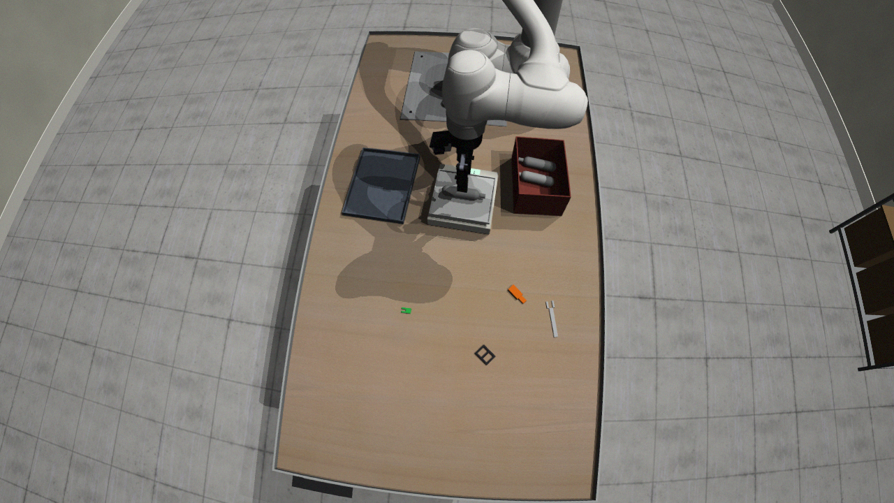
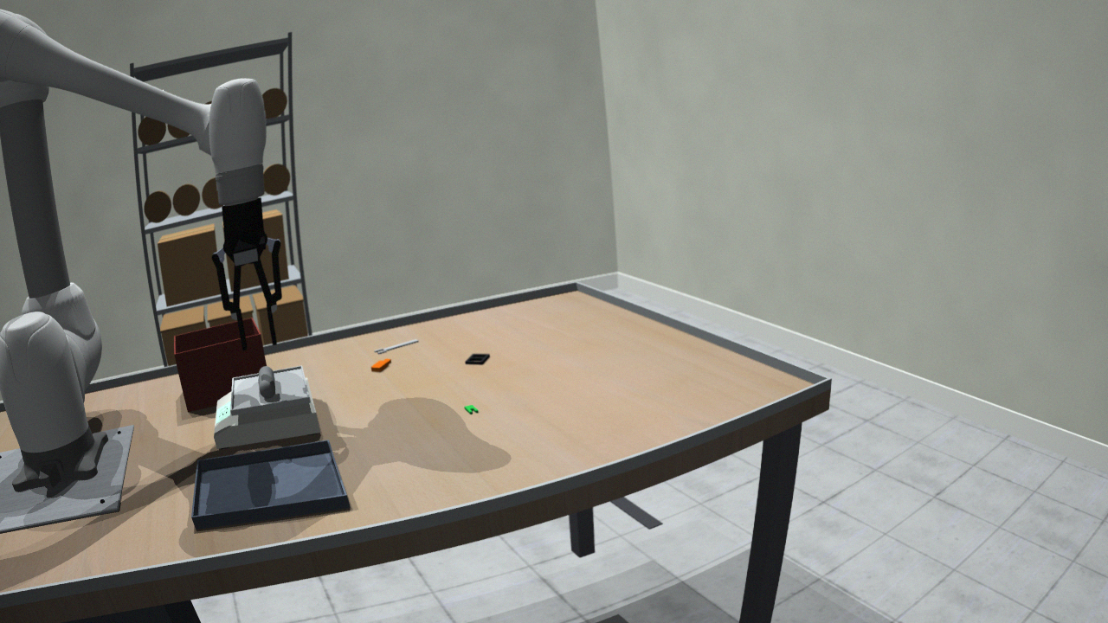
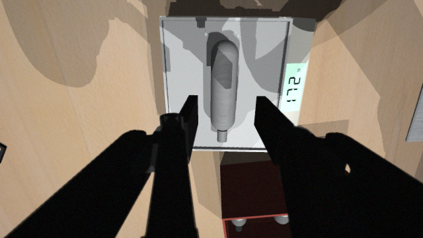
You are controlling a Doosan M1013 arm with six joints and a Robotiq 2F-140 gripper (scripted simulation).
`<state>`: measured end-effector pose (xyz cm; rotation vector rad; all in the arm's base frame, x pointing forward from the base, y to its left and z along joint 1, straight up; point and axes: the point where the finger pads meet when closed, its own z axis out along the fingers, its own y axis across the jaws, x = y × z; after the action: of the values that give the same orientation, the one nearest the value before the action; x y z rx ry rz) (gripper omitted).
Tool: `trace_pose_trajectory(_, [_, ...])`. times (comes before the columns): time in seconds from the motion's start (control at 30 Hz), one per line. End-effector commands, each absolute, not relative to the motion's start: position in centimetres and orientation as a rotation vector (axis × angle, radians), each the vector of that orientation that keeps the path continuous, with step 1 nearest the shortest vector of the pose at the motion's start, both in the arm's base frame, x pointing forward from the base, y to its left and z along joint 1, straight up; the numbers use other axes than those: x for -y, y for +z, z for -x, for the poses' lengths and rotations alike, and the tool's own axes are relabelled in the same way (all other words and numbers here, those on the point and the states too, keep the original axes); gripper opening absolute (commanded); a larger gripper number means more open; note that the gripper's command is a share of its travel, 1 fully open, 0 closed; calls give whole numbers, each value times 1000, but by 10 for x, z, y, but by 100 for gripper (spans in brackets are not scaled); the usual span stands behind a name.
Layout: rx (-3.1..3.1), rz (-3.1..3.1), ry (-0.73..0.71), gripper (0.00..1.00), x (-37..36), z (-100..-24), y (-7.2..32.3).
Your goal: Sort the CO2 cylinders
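Note:
A grey CO2 cylinder (image 1: 470, 194) (image 2: 266, 383) (image 3: 225, 82) lies flat on the white scale (image 1: 458, 220) (image 2: 267, 422) (image 3: 185, 49). The scale's green display (image 1: 476, 171) (image 2: 223, 411) (image 3: 293, 89) reads 17.2. My gripper (image 1: 462, 185) (image 2: 258, 343) (image 3: 226, 110) hangs straight above the cylinder, open, with one finger to each side and clear air below. Two more cylinders (image 1: 537, 164) (image 1: 537, 179) lie in the red scrap bin (image 1: 541, 206) (image 2: 209, 371) (image 3: 251, 188). The dark tray (image 1: 381, 193) (image 2: 267, 484) holds nothing.
The tray lies on one side of the scale and the bin on the other. An orange piece (image 1: 516, 293) (image 2: 380, 364), a green clip (image 1: 406, 309) (image 2: 470, 408), a white tool (image 1: 552, 318) (image 2: 396, 345) and a black square frame (image 1: 484, 355) (image 2: 477, 358) lie farther out. A shelf (image 2: 216, 193) stands behind the table.

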<state>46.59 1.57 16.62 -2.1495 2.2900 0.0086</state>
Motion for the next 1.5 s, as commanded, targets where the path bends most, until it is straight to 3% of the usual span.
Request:
trace_pose_trajectory(0.0, [-2289,2149,8,41,-16,-466,153])
trace_pose_trajectory(0.57, [-2289,2149,8,41,-17,-466,99])
trace_pose_trajectory(1.17, [-2289,2149,8,41,-17,-466,93])
trace_pose_trajectory(1.2, [-2289,2149,8,10,-17,-466,93])
trace_pose_trajectory(1.47, [-2289,2149,8,10,-17,-466,93])
